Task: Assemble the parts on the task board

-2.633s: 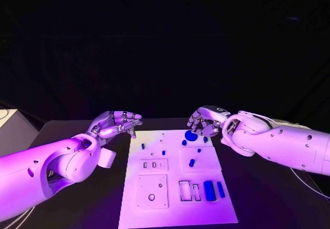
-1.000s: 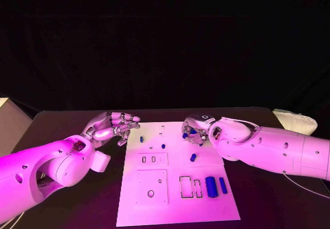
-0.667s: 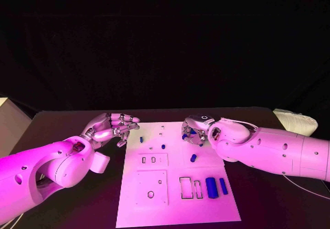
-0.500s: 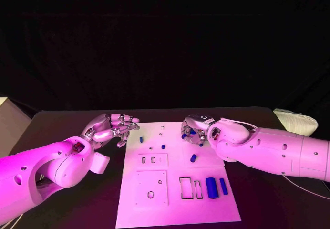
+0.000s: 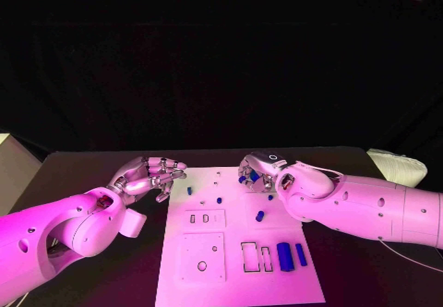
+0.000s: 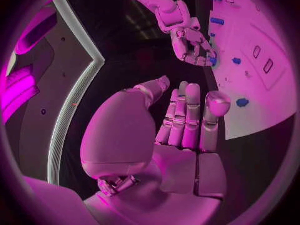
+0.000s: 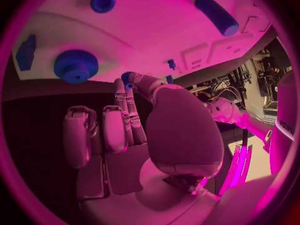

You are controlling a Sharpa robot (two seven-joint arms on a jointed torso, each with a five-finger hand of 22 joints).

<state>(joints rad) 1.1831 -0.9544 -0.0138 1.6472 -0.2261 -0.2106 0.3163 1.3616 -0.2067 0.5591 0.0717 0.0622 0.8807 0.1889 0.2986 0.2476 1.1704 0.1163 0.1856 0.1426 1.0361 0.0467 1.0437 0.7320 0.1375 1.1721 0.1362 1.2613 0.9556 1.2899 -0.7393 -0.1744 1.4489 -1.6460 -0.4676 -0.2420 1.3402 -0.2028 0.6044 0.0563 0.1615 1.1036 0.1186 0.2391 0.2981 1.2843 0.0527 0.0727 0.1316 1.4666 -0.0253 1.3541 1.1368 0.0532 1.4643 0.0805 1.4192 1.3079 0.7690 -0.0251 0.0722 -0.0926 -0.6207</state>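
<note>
We see the white board lying flat in the middle of the black counter, long side running away from the robot. The left hand sits just off the board's far left corner, above the counter; in the left wrist view its fingers are slightly bent side by side with nothing between them, so partly open and empty. The right hand is over the board's far right part, fingers bent down, a bit of blue showing among them. In the right wrist view a small blue piece sits at the tips of the thumb and a finger, looks pinched, but we cannot tell for sure. That view also shows a ribbed blue knob on the board, apart from the hand. Near the board's close right corner two blue bars lie side by side next to two rectangular slots. A short blue peg lies mid-board, and smaller blue bits sit near the left hand.
</note>
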